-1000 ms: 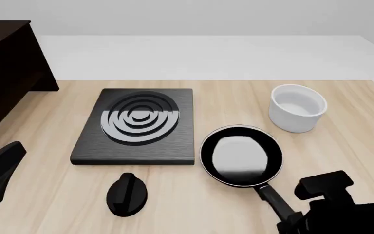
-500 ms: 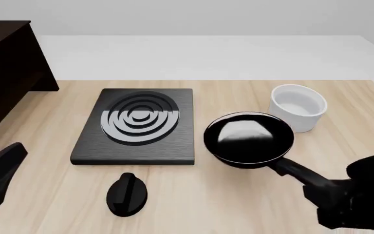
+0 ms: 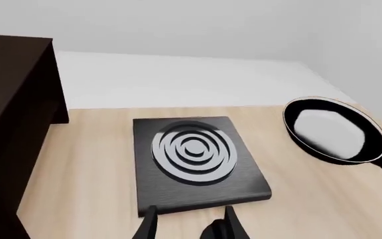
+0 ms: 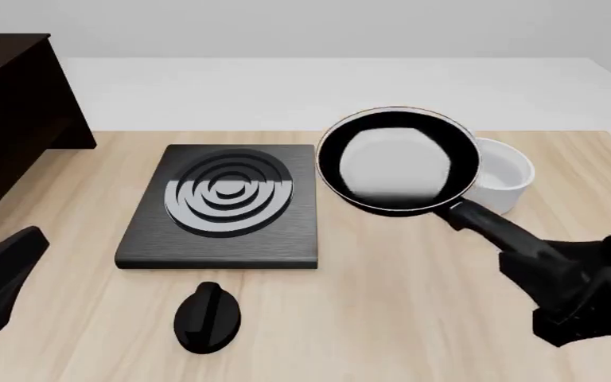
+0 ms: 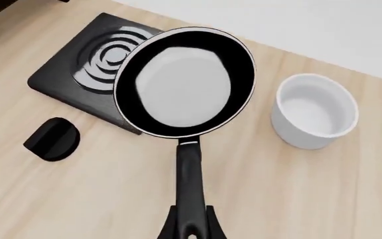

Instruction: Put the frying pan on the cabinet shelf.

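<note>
The frying pan [image 4: 399,159], black with a pale grey inside, hangs in the air above the table, partly in front of the white pot. My right gripper [image 4: 544,267] is shut on the end of its long handle [image 5: 189,174]. The right wrist view shows the pan [image 5: 184,82] straight ahead of the right gripper [image 5: 191,231]. The pan also shows in the left wrist view [image 3: 334,129]. The dark cabinet [image 4: 9,119] stands at the far left, also in the left wrist view [image 3: 12,124]; I cannot make out its shelf board. My left gripper [image 3: 189,229] is open and empty at the near left [image 4: 9,263].
A black square stove plate [image 4: 226,203] with grey rings lies mid-table. A white pot [image 4: 502,179] stands at the back right, just behind the pan. A small black knob-like object [image 4: 208,317] lies in front of the stove plate.
My right gripper has lifted the pan off the table by its handle, carrying it up and farther back. The left arm has barely moved.
</note>
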